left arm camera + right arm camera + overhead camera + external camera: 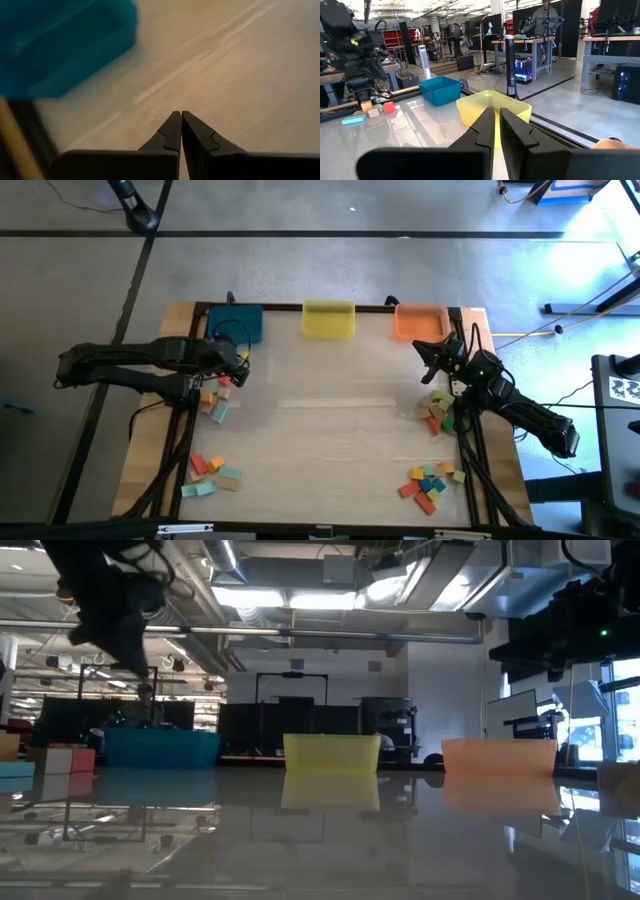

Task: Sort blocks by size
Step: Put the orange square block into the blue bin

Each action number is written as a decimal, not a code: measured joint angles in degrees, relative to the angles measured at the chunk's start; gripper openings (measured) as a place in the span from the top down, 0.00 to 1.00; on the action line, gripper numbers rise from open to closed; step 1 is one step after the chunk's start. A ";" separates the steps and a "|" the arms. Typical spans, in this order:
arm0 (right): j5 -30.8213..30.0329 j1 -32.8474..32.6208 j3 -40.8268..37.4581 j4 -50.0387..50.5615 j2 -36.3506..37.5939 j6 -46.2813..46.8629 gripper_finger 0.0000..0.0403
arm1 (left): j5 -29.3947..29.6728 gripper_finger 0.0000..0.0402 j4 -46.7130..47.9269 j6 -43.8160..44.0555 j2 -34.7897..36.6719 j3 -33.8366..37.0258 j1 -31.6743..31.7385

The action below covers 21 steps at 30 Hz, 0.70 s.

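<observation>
Hovering with fingers pressed together and empty, the left gripper sits near the blue bin and the right gripper near the orange bin, while the blocks lie in four clusters along the table's left and right edges.

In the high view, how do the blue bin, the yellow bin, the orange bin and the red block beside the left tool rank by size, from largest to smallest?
1. Blue bin, yellow bin and orange bin: they look about alike, so I do not rank them.
2. Red block, plainly the smallest, beside the left tool.
</observation>
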State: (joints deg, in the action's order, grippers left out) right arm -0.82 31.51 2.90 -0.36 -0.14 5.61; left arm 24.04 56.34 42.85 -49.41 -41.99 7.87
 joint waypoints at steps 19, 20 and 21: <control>-0.18 0.01 0.09 0.59 0.00 -0.13 0.93 | -11.96 0.51 3.66 -2.23 -12.54 0.32 13.64; -0.17 0.00 0.09 0.59 0.00 -0.14 0.93 | -11.96 0.49 4.08 -2.15 -13.25 0.32 14.15; -0.18 0.00 0.09 0.57 0.00 -0.14 0.93 | -11.93 0.47 4.44 -1.81 -14.01 0.32 14.60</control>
State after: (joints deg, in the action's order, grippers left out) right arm -0.99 31.51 2.98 0.21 -0.14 5.48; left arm 12.11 60.79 41.04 -63.42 -41.67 22.47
